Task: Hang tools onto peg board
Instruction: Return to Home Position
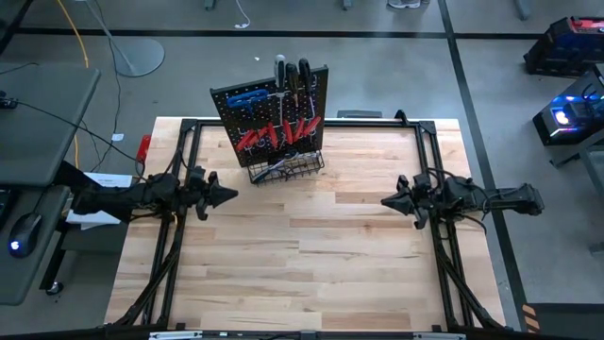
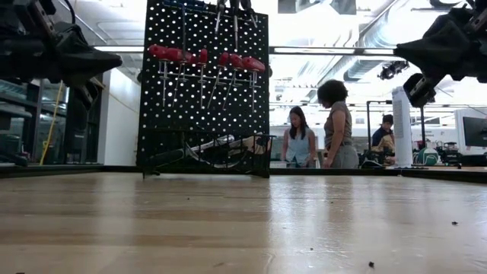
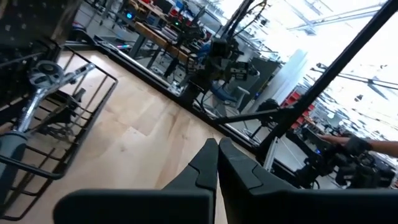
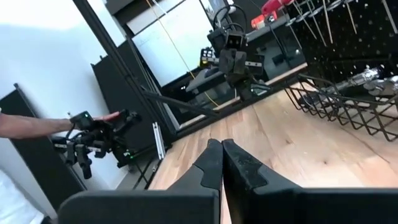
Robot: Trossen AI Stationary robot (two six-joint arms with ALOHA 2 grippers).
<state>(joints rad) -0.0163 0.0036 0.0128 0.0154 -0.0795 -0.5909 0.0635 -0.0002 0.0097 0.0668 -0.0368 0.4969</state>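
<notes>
At the left side of the tabletop (image 1: 311, 269), the left gripper (image 1: 226, 195) was held clear of the wood, its fingers pressed together with nothing between them. Opposite, at the right side, the right gripper (image 1: 385, 200) was likewise closed and empty, and the two were pointed at each other across bare boards.

The peg board (image 1: 269, 118) was stood upright at the far edge, left of centre, so it was nearer the left gripper, ahead of it and inward. Its long axis was run across the tabletop, slightly skewed.

One board and one basket (image 1: 288, 168) were counted. Two black handles (image 1: 291, 69) were seen at the top and one blue handle (image 1: 247, 95) below them. Some six or seven red handles (image 2: 202, 57) were seen in a row, the exact count being uncertain. One ratchet (image 3: 43, 78) was seen in the basket. No tool was seen lying loose on the tabletop, so the hanging was judged finished.
</notes>
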